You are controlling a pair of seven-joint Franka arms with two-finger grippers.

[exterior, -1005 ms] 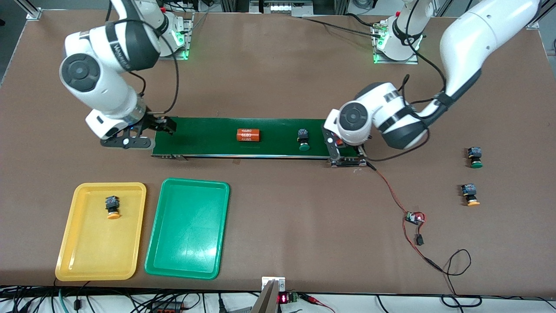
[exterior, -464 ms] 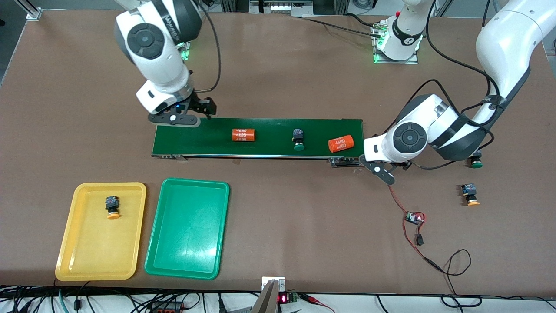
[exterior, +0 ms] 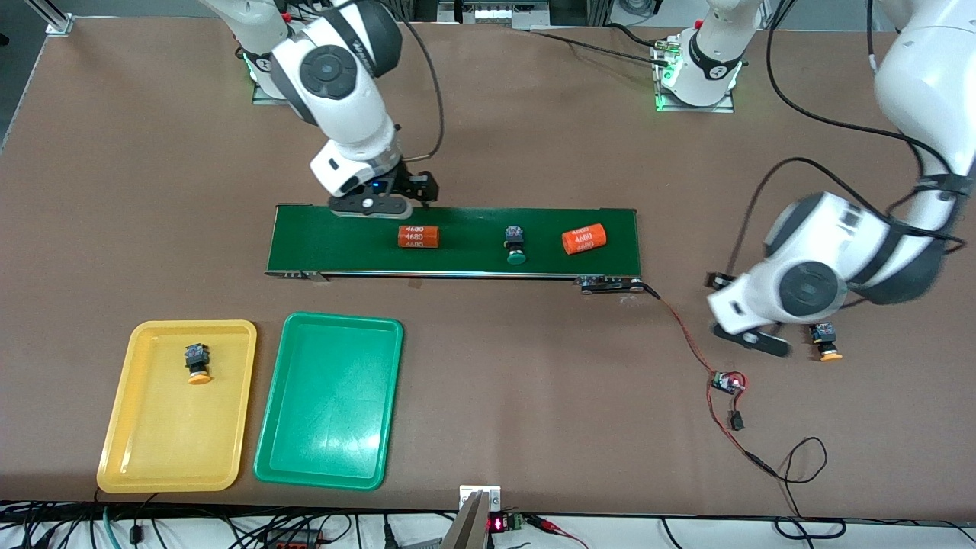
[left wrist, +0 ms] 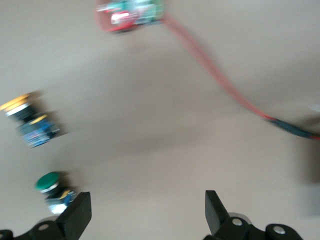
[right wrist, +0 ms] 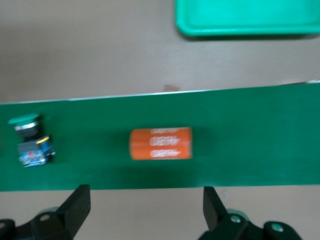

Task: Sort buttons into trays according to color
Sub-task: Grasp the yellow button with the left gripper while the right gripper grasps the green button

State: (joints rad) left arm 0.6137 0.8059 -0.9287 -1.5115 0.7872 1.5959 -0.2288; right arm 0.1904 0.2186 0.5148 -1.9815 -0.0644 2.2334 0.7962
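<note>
Front view: cylinders (exterior: 418,236) flank belt button (exterior: 515,245).

Right claw (exterior: 379,200) raised, fingers spread wide, empty; left claw (exterior: 751,335) lower — fingers apart, empty.

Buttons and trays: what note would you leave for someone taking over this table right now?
Right hand: open, empty, over the belt by an orange cylinder.
Left hand: open, empty, over the table at the left arm's end, by a loose yellow button and a loose green button.
Done: one sorted yellow button lies in the yellow tray.
Left: the belt's green button and both loose ones; the green tray holds none.
</note>
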